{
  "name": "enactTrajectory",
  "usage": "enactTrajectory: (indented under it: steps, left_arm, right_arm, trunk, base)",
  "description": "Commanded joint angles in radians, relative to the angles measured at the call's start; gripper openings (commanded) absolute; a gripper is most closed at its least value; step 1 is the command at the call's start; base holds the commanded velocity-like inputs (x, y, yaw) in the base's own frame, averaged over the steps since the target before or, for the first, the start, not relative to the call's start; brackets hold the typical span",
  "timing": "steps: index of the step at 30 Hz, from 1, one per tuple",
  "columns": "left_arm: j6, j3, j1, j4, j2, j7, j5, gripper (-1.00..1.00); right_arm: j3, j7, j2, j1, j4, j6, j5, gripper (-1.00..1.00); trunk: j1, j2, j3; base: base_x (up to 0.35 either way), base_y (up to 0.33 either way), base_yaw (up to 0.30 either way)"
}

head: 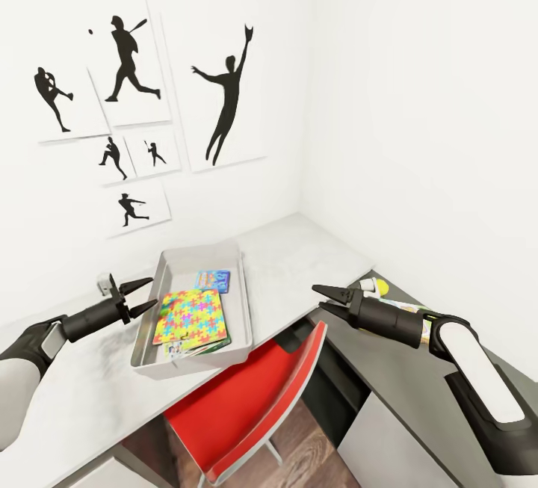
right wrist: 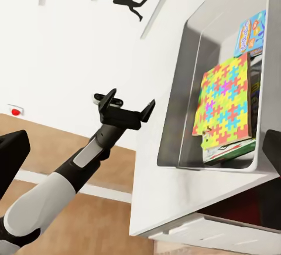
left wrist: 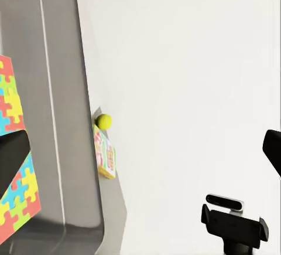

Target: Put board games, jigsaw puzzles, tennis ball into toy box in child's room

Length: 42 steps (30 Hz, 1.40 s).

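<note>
Lying inside the toy box [head: 166,271] on the table [head: 299,249], a jigsaw puzzle [head: 190,315] was seen on top of board games. Both the left gripper [head: 146,295] and right gripper [head: 320,300] were held open and empty. The tennis ball [head: 382,287] was left on the table's far end.

Bright even light, washed-out white walls, soft shadows, sharp render

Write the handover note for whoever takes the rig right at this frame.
Left gripper: open, empty, beside the toy box.
Right gripper: open, empty, over the table edge.
In the toy box: a jigsaw puzzle on top, a blue board game behind it, more flat items underneath.
Left: the tennis ball and a board game lie on the desk behind the right arm.
</note>
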Motion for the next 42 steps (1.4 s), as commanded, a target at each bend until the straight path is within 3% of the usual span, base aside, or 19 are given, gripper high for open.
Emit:
enactTrajectory:
  steps: [1,10,42]
  left_arm:
    - [0.010,0.000,-0.001,0.000,0.000,-0.010,0.000,1.00]
    - [0.006,-0.002,0.000,-0.001,0.000,-0.051,-0.004,1.00]
    - [0.002,-0.003,0.001,-0.004,-0.001,-0.053,-0.003,1.00]
  right_arm:
    - [0.001,0.011,-0.001,-0.001,0.000,0.002,0.010,1.00]
    - [0.000,0.014,-0.001,-0.001,0.000,0.002,0.010,1.00]
    - [-0.001,0.014,-0.001,-0.001,0.008,0.000,0.010,1.00]
  trunk:
    - [0.000,-0.002,-0.002]
    - [0.000,-0.002,0.003]
    - [0.000,-0.002,0.023]
  base:
    - [-0.062,0.000,-0.144]
    - [-0.071,0.039,-0.226]
    - [-0.001,0.035,-0.257]
